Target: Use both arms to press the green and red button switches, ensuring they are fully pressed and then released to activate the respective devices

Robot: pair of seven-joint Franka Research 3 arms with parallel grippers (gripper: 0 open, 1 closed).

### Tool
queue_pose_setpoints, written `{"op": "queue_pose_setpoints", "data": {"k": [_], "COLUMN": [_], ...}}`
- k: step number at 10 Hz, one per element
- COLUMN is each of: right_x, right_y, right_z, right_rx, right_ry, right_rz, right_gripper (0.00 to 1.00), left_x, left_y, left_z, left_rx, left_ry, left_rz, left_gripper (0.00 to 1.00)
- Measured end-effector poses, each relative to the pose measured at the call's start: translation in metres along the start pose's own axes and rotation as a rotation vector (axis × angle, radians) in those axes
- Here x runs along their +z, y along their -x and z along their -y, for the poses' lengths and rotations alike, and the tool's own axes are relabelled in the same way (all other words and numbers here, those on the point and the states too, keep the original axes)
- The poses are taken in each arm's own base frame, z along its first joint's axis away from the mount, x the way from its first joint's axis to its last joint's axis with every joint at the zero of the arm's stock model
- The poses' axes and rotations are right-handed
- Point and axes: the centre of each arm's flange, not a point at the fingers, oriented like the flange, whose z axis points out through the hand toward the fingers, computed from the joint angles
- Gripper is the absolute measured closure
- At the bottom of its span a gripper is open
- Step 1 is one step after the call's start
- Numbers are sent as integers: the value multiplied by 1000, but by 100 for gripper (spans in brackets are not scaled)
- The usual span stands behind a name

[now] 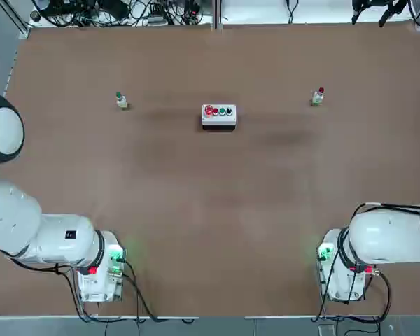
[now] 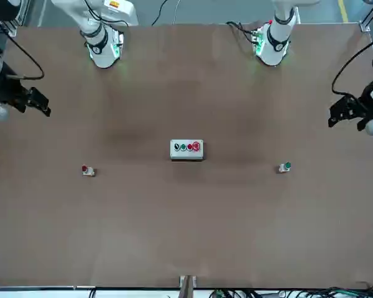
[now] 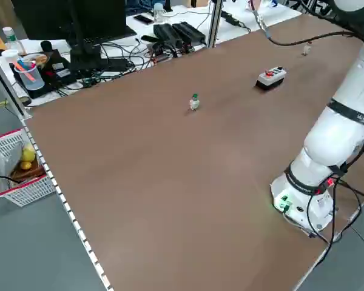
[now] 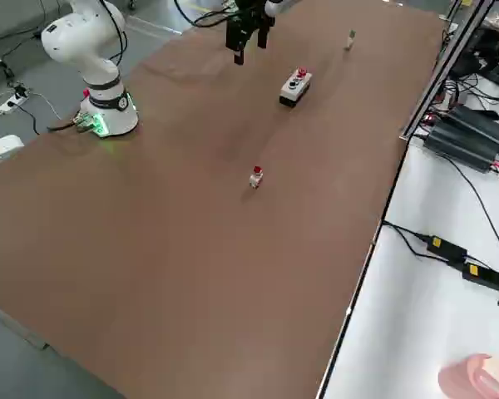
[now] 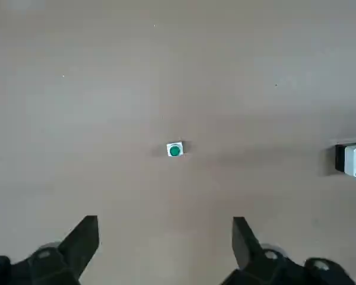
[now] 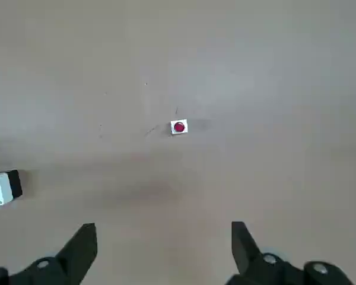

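The green button switch stands on the brown table at the far left, and the red button switch stands at the far right. Both show again in the front view, the green switch and the red switch. My left gripper hangs high over the table, open and empty, with the green cap far below, beyond its fingers. My right gripper hangs just as high, open and empty, over the red cap. In the front view the left gripper and right gripper sit at the picture's sides.
A white box with a row of red and green buttons stands midway between the two switches. Both arm bases sit at the near edge. Cables and gear line the far edge. A white basket with a red rim stands off the left side.
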Motion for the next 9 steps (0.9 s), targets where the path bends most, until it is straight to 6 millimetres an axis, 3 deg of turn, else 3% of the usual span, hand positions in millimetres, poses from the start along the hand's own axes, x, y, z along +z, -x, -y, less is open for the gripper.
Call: {"op": "queue_pose_setpoints", "data": {"k": [4,6,7,8,9], "right_x": [0,1,1,1,3], "right_y": [0,1,1,0,0], "right_z": [1,1,1,1,1], "right_rx": [-1,-1,-2,-3,-3], "right_ry": [0,0,0,0,0], "right_rz": [4,5,5,6,8], "right_gripper": [0,2,4,12,19], "left_x": [2,23,39,55,72], "left_y": [0,-8,-16,-24,-28], "left_z": [0,3,4,5,6], "left_rx": [0,-6,-22,-38,-42], "left_ry": [1,4,6,6,7], "left_rz": [6,41,55,57,61], "left_gripper": [0,2,5,9,26]}}
